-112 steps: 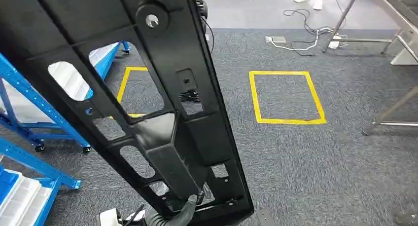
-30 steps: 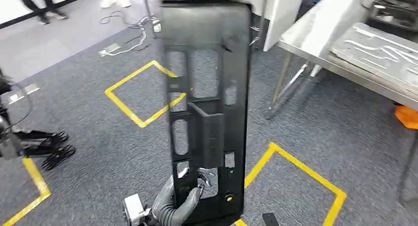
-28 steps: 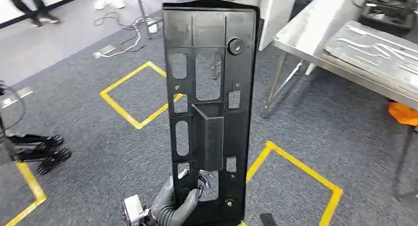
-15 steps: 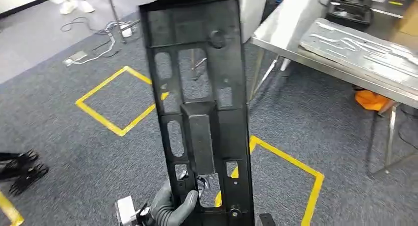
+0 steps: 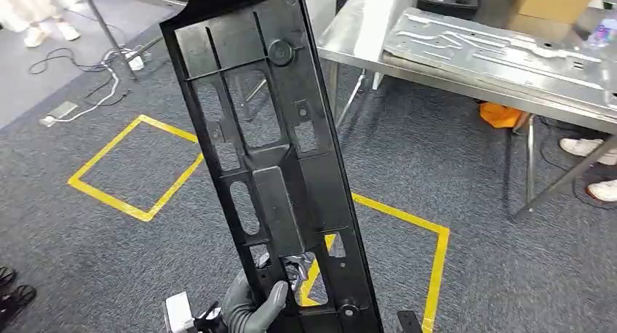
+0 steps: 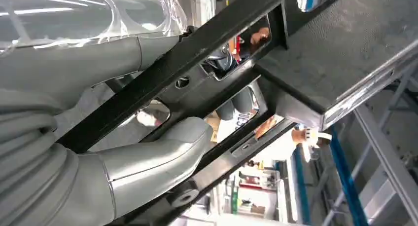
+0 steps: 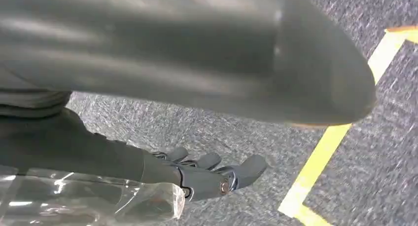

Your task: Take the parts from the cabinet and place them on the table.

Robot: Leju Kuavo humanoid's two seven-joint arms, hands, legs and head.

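Head view: long black panel point(image 5: 269, 173) with cut-out slots, tilted upright; left hand point(image 5: 251, 307) grips its lower end; right hand point(image 7: 207, 174) hangs, fingers apart.

No text or label reads clearly; the views are perhaps too blurred.

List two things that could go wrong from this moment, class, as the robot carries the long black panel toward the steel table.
1. The left hand grips the black panel only at its lower end, so the tall, leaning part could swing or slip.
2. The steel table already carries a grey metal sheet, so the panel may strike it or the table edge on approach.
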